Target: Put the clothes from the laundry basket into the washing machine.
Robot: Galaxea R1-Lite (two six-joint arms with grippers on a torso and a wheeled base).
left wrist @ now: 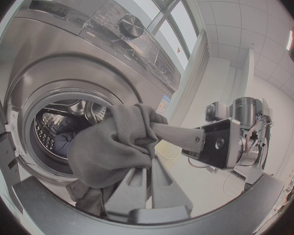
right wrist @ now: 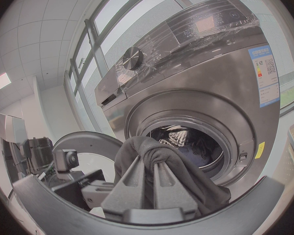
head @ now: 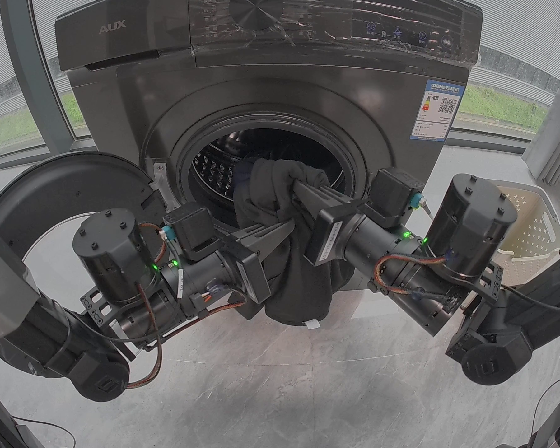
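We've got left claw (head: 283, 228) and right claw (head: 297, 186) clamped on the dark grey fabric garment (head: 298, 269), not yet inside the grey metal washing machine (head: 137, 94).

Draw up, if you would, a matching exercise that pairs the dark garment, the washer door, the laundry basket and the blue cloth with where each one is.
Things:
1. dark garment
2. washer door
3. laundry basket
4. blue cloth

Places:
A. swung open, on the robot's left
B. on the floor, on the robot's right
C. lying inside the drum
D. held by the left gripper and the right gripper at the drum's mouth

Pairs: 1-D, 2-A, 3-B, 4-C.
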